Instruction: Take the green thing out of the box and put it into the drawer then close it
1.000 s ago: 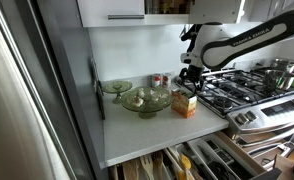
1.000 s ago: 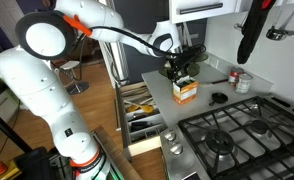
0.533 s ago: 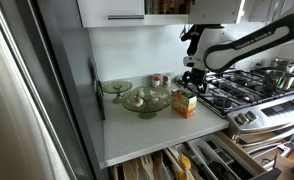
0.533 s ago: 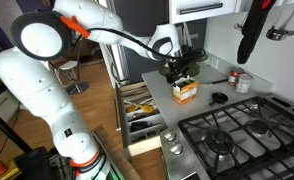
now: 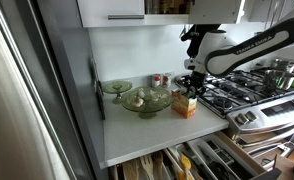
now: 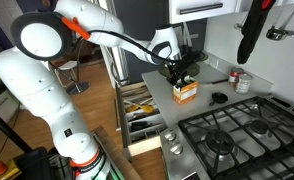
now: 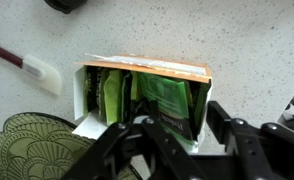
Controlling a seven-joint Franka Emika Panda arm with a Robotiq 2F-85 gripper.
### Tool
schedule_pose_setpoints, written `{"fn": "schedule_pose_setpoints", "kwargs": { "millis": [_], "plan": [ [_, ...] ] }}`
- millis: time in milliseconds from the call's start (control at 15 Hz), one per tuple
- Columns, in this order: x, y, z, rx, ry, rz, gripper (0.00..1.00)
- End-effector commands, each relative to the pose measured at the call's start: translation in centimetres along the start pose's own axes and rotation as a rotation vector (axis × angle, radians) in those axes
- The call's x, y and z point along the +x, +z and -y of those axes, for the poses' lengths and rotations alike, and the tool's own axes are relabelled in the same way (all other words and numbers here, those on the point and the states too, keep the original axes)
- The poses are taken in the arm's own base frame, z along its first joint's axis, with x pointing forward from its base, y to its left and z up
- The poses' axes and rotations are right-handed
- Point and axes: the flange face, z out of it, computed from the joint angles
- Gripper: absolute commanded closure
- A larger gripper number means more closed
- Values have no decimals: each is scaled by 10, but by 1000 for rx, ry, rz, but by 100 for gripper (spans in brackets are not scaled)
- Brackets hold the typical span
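The yellow-orange box (image 5: 184, 103) (image 6: 185, 92) stands on the white counter beside the stove. In the wrist view the box (image 7: 147, 66) is open and holds green packets. The green thing (image 7: 167, 98) stands upright against the box's right wall. My gripper (image 7: 180, 118) (image 5: 191, 88) (image 6: 180, 75) reaches down into the box top. One finger sits inside, left of the green thing. The other finger (image 7: 220, 112) is outside the right wall with a sliver of counter showing between them. The jaws are half narrowed. The drawer (image 5: 202, 160) (image 6: 139, 115) under the counter is pulled open, with utensils inside.
Pale green glass bowls (image 5: 145, 99) (image 7: 27, 150) sit just beside the box, with red-capped jars (image 5: 159, 80) behind. A gas stove (image 5: 252, 85) (image 6: 237, 135) borders the counter. A red-handled spatula (image 7: 27, 65) lies on the counter. A black mitt (image 6: 252, 35) hangs above.
The gripper has sunk slightly into the box top, and its jaws have narrowed from wide open. The box and drawer have not moved.
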Motion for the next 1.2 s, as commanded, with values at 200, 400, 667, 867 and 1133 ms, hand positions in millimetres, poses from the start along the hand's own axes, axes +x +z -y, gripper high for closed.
{"fn": "schedule_pose_setpoints", "kwargs": {
  "millis": [200,400,667,867,1133],
  "plan": [
    [-18,-13,0,-69,0,25,6],
    [-19,-10,0,-69,-8,29,9],
    [-14,-4,1,-62,-19,21,45],
    [-13,-3,0,-61,-24,22,69],
    [-13,-2,0,-59,-34,21,100]
  ]
}}
